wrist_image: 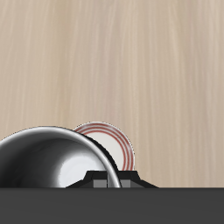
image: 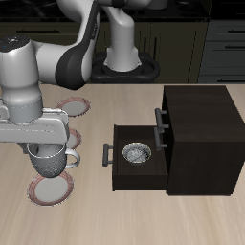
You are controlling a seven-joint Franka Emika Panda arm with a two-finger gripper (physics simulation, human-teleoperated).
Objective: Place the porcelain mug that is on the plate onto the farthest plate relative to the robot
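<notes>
My gripper (image: 42,144) is shut on the rim of the glossy grey porcelain mug (image: 48,163) and holds it in the air, upright, handle towards the cabinet. Right below it, near the table's front edge, lies the farthest plate (image: 53,192), pink-rimmed with a pale centre. In the wrist view the mug (wrist_image: 44,162) fills the space beside my gripper (wrist_image: 105,181), and part of the pink-rimmed plate (wrist_image: 121,145) shows behind it. Another pink-rimmed plate (image: 77,142) lies just behind the mug, partly hidden by my hand.
A third pink-rimmed plate (image: 75,105) lies farther back, near the robot's base. A dark cabinet (image: 201,134) stands beside the plates with its drawer (image: 134,172) pulled open; a small patterned grey bowl (image: 136,152) sits in it.
</notes>
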